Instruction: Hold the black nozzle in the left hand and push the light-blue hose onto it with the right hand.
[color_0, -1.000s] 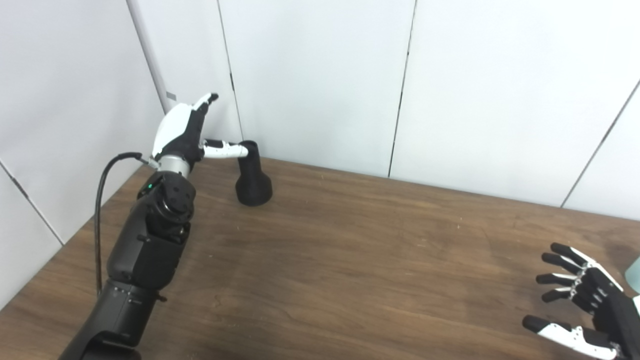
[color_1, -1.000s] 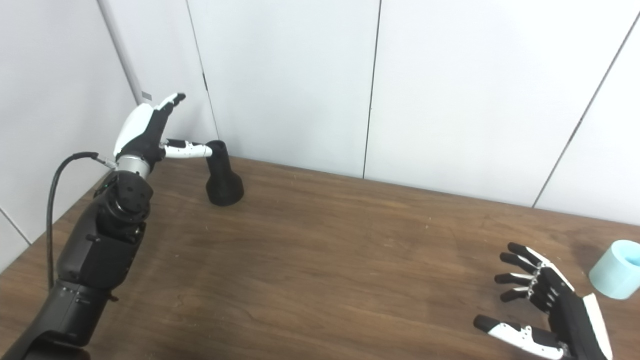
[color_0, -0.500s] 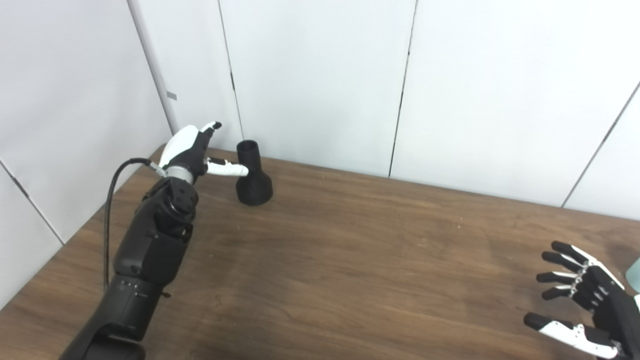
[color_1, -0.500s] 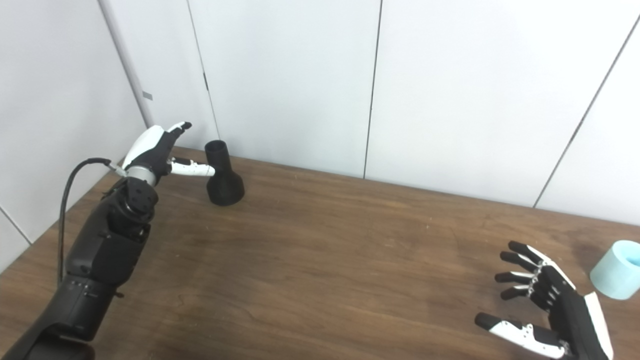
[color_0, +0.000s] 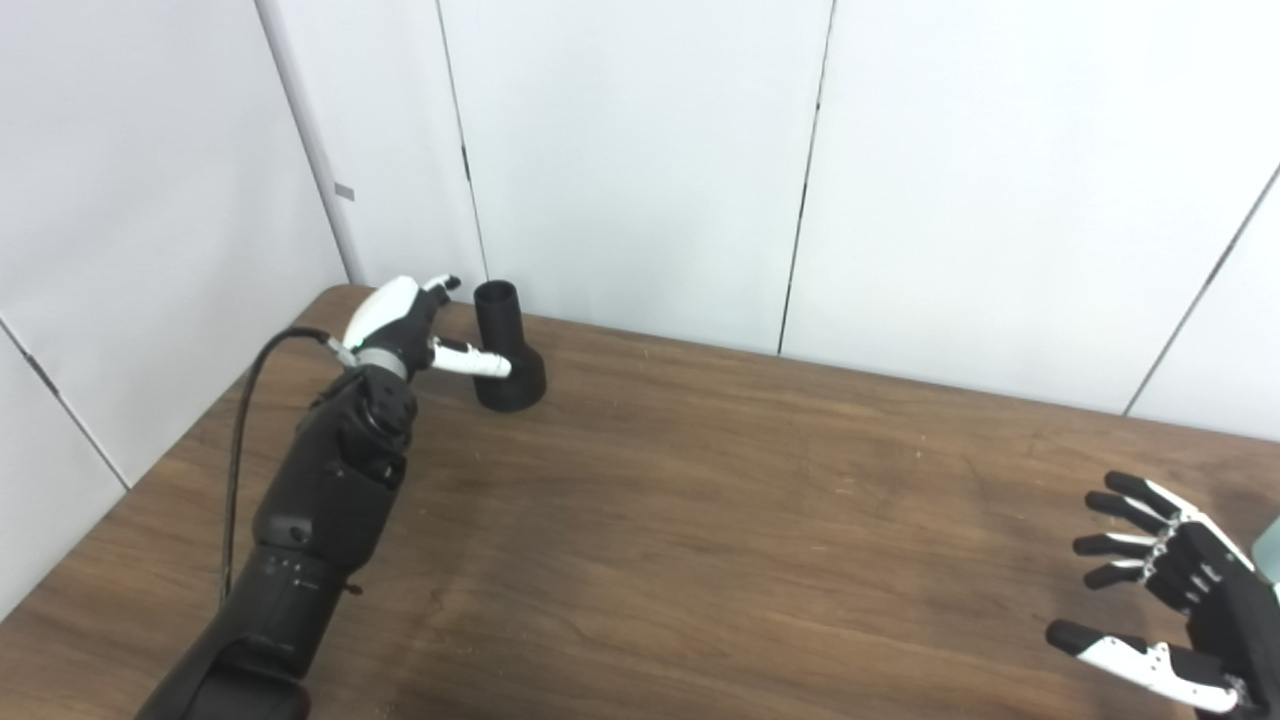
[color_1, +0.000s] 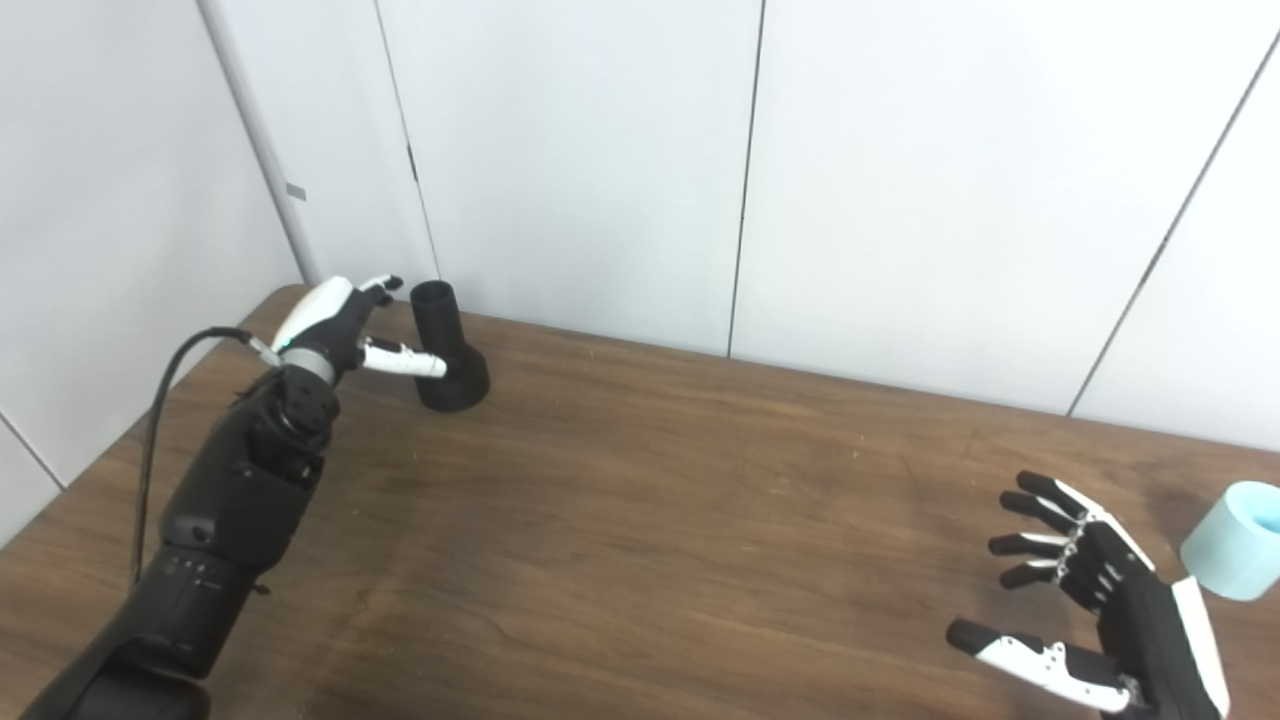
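The black nozzle (color_0: 505, 350) stands upright on its flared base at the far left of the wooden table, near the wall. My left hand (color_0: 405, 322) is open just to its left, its thumb lying across the front of the nozzle's lower neck and its fingers behind, not closed round it. The light-blue hose (color_1: 1235, 540) is a short stub lying at the table's right edge, only a sliver in the left eye view. My right hand (color_1: 1100, 600) hovers open, fingers spread, a little left of the hose and apart from it.
The brown wooden table (color_0: 700, 520) stretches between the two hands. White wall panels (color_0: 640, 150) rise right behind the nozzle and along the left side. A black cable (color_0: 245, 420) loops from my left wrist down along the arm.
My left hand has come almost straight down from beside the nozzle's top to beside its lower neck. The right hand has barely shifted. The nozzle and hose stay in place.
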